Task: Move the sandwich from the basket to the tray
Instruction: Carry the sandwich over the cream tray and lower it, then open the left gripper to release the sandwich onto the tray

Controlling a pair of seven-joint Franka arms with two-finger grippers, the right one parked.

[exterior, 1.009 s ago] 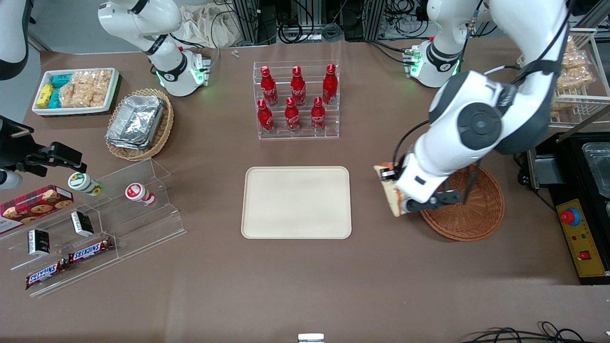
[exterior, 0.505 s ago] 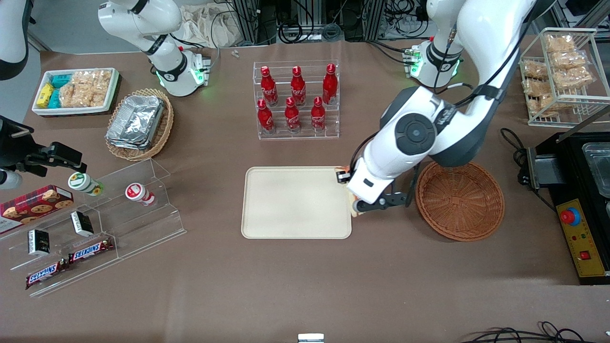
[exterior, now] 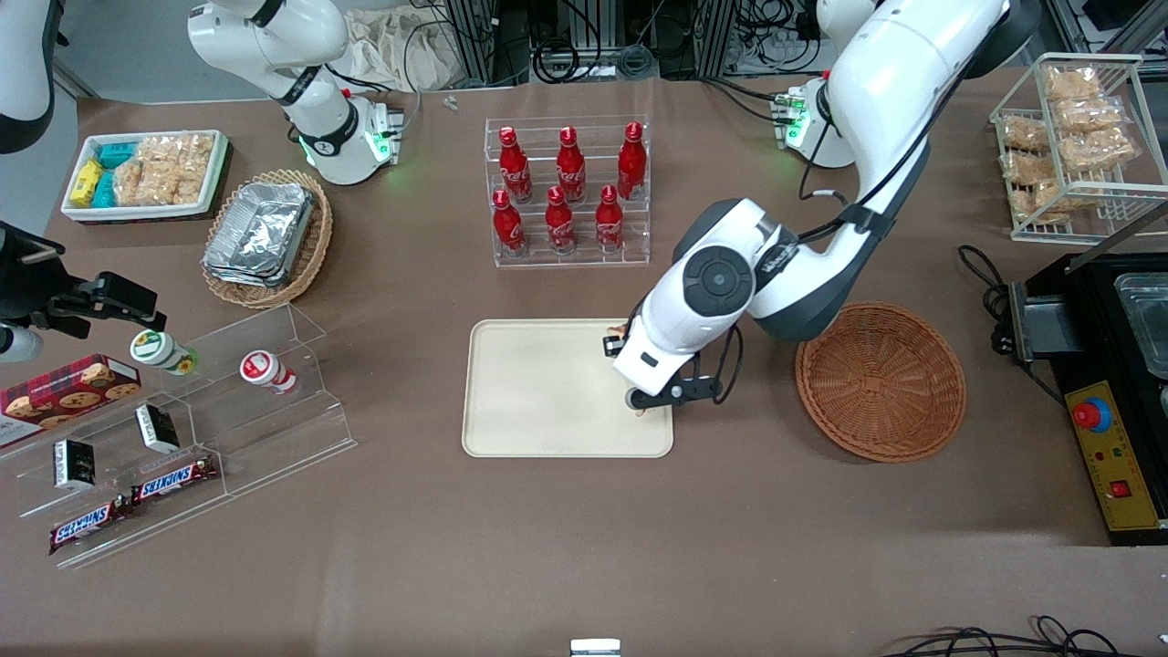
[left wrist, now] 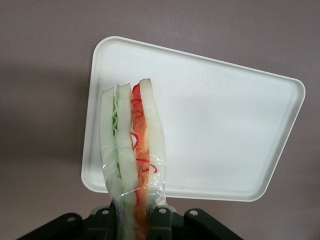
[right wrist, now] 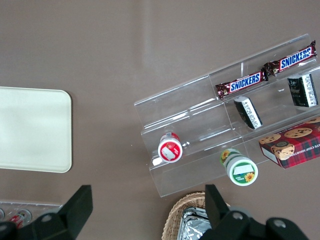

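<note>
Left-arm gripper [left wrist: 134,212] clamps the clear-wrapped sandwich [left wrist: 131,155] by one narrow end, the wedge sticking out edge-on from the fingers w/ its layers in plain sight: pale bread, green filling, red-orange filling, bread again. In the front view the gripper [exterior: 650,401] hangs over the tray [exterior: 538,392], at the tray end nearest the basket [exterior: 881,381], and the sandwich is almost wholly hidden under the wrist. The wicker basket sits beside the tray toward the working arm's end of the table, nothing seen in it. Whether the sandwich's free end touches the tray floor can't be told from either view; the wrist view shows the free end over the tray's floor, well inside the rim [left wrist: 95,150]. Judged by looks, this is a light, soft item: bread will squash under a hard pinch, layers may slide apart, and the film wrap is prob. slick, so a firm-but-gentle squeeze across the flat bread faces, as now, seems the right hold rather than along the open filling edge. Held only at one end it may droop or pivot. Lowering close before letting go should keep it from tumbling off the low rim.
</note>
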